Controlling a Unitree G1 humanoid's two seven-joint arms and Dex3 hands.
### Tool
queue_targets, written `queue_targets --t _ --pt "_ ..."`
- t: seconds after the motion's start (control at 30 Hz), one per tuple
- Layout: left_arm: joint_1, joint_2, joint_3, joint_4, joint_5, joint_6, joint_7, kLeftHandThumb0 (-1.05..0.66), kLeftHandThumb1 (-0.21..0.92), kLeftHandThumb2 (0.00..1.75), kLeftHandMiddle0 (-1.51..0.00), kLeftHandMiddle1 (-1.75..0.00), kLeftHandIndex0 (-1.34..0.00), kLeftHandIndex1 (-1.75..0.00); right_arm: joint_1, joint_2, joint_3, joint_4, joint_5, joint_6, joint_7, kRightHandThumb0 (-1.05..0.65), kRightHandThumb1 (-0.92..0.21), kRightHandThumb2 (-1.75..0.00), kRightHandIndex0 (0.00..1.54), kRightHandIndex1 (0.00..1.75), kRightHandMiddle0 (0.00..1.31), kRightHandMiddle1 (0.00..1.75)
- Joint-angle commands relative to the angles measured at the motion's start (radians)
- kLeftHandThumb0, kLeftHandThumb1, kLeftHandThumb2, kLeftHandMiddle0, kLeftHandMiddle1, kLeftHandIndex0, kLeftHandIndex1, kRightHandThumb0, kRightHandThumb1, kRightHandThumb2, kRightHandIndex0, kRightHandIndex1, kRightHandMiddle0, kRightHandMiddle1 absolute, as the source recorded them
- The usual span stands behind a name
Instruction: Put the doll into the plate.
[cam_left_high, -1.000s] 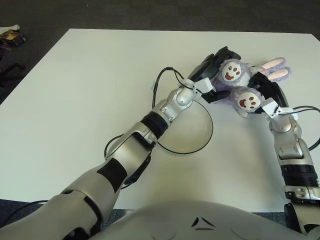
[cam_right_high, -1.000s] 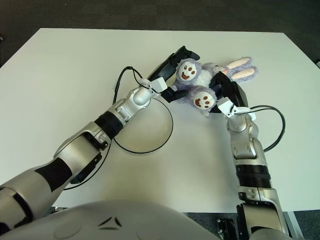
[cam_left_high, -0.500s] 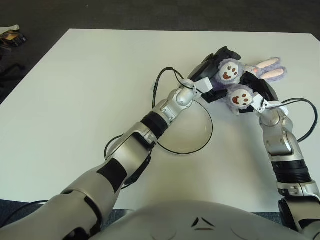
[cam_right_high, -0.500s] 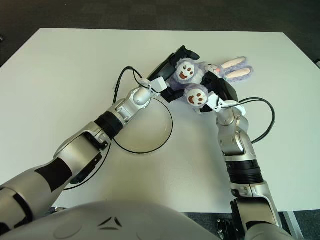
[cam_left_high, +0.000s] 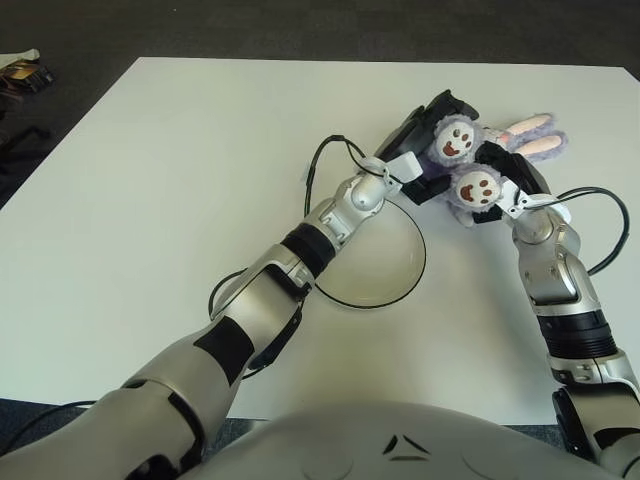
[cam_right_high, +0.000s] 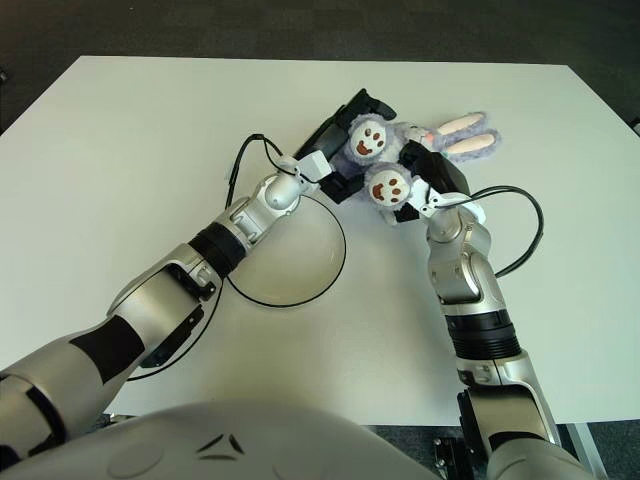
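Observation:
A purple plush bunny doll (cam_left_high: 458, 160) with pink ears lies on the white table, just beyond the right rim of the plate (cam_left_high: 352, 302). The plate is round and pale with a thin black rim, and nothing is in it. My left hand (cam_left_high: 424, 140) reaches across the plate's far edge, its dark fingers curled around the doll's left side. My right hand (cam_left_high: 506, 184) presses against the doll's right side, fingers wrapped on it. The doll is squeezed between the two hands, its two smiling foot pads facing up. In the right eye view the doll (cam_right_high: 385, 152) sits the same way.
A black cable (cam_left_high: 325, 150) loops off my left wrist above the plate. Another cable (cam_left_high: 612, 230) arcs out from my right forearm. The table's far edge (cam_left_high: 300, 60) borders dark floor, where a small dark object (cam_left_high: 24, 74) lies at the far left.
My right arm has swung left, pushing the doll a little left and away from me toward the left hand. The left arm has barely moved.

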Motion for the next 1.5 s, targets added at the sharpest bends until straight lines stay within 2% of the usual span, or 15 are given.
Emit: queue_targets --t 0.0,0.07,0.13,0.23,0.33,0.57,0.67,0.73,0.8,0.87,0.93,1.1,1.17,1.3,1.47 --pt "-0.075 -0.301 0.019 0.04 -0.032 -0.04 -0.006 0.23 0.06 1.51 -0.12 -1.59 -0.37 -1.66 -0.02 -0.007 0.038 -0.002 -0.003 -0.011 0.038 -0.01 -0.34 -1.29 0.48 1.75 0.46 1.75" --pt "-0.077 -0.301 0.018 0.045 -0.03 -0.043 0.002 0.24 0.06 1.51 -0.16 -1.66 -0.45 -1.7 -0.019 -0.009 0.038 0.003 -0.004 -0.018 0.035 -0.01 -0.34 -1.3 0.48 1.75 0.47 1.75" --pt "-0.081 -0.3 0.018 0.051 -0.029 -0.046 0.007 0.38 0.2 1.4 -0.42 -1.71 -0.56 -1.73 -0.019 -0.01 0.037 0.006 -0.003 -0.021 0.034 -0.01 -0.33 -1.3 0.49 1.75 0.47 1.75" --pt "-0.087 -0.297 0.021 0.07 -0.023 -0.059 0.016 0.47 0.2 1.44 -0.61 -1.74 -0.69 -1.74 -0.017 -0.012 0.038 0.005 -0.003 -0.015 0.038 -0.01 -0.32 -1.32 0.5 1.75 0.48 1.75" --pt "-0.09 -0.298 0.027 0.092 -0.028 -0.078 0.014 0.51 0.18 1.47 -0.68 -1.74 -0.76 -1.74 -0.017 -0.017 0.04 0.003 -0.002 -0.013 0.049 -0.01 -0.29 -1.35 0.52 1.75 0.5 1.75" --pt "-0.094 -0.301 0.052 0.127 -0.064 -0.105 -0.013 0.54 0.14 1.53 -0.75 -1.75 -0.86 -1.75 0.002 -0.036 0.028 -0.002 0.006 -0.029 0.06 -0.01 -0.26 -1.39 0.54 1.75 0.53 1.75" --pt "-0.097 -0.298 0.057 0.134 -0.072 -0.104 -0.02 0.55 0.13 1.54 -0.76 -1.75 -0.9 -1.75 0.028 -0.055 0.005 0.027 0.022 -0.074 0.046 -0.01 -0.26 -1.39 0.54 1.75 0.53 1.75" --pt "-0.092 -0.281 0.064 0.118 -0.086 -0.059 -0.038 0.55 0.13 1.54 -0.76 -1.75 -0.94 -1.75 0.053 -0.081 -0.012 0.13 0.028 -0.17 -0.009 -0.01 -0.25 -1.4 0.55 1.75 0.54 1.75" --pt "-0.088 -0.269 0.066 0.102 -0.089 -0.018 -0.041 0.55 0.13 1.55 -0.77 -1.75 -0.99 -1.75 0.063 -0.093 -0.016 0.17 0.018 -0.208 -0.044 -0.01 -0.23 -1.42 0.56 1.75 0.55 1.75" --pt "-0.088 -0.263 0.064 0.093 -0.082 0.006 -0.028 0.55 0.13 1.55 -0.77 -1.75 -1.04 -1.75 0.06 -0.089 -0.014 0.158 0.001 -0.201 -0.057 -0.01 -0.17 -1.46 0.69 1.75 0.58 1.64" --pt "-0.087 -0.26 0.063 0.087 -0.073 0.018 -0.011 0.55 0.13 1.55 -0.77 -1.75 -1.06 -1.75 0.055 -0.085 -0.014 0.161 -0.003 -0.205 -0.07 -0.01 -0.14 -1.49 0.74 1.75 0.58 1.62" --pt "-0.09 -0.253 0.067 0.074 -0.047 0.046 0.048 0.55 0.12 1.55 -0.77 -1.75 -1.08 -1.75 0.011 -0.087 -0.045 0.094 0.022 -0.193 -0.053 -0.01 -0.1 -1.54 0.8 1.75 0.56 1.66" --pt "-0.094 -0.249 0.074 0.074 -0.049 0.049 0.056 0.55 0.12 1.55 -0.77 -1.75 -1.08 -1.75 0.022 -0.082 -0.06 0.066 0.036 -0.214 -0.061 -0.01 -0.09 -1.56 0.81 1.75 0.56 1.66" --pt "-0.147 -0.217 0.129 0.145 -0.093 0.003 0.032 0.55 0.12 1.55 -0.77 -1.75 -1.08 -1.75 0.043 -0.086 -0.099 0.109 0.099 -0.324 -0.08 -0.01 -0.05 -1.58 0.84 1.75 0.62 1.61" --pt "-0.203 -0.193 0.182 0.221 -0.107 -0.068 0.044 0.55 0.12 1.56 -0.77 -1.75 -1.08 -1.75 0.047 -0.084 -0.121 0.068 0.127 -0.275 -0.029 -0.01 -0.06 -1.6 0.71 1.75 0.66 1.72"
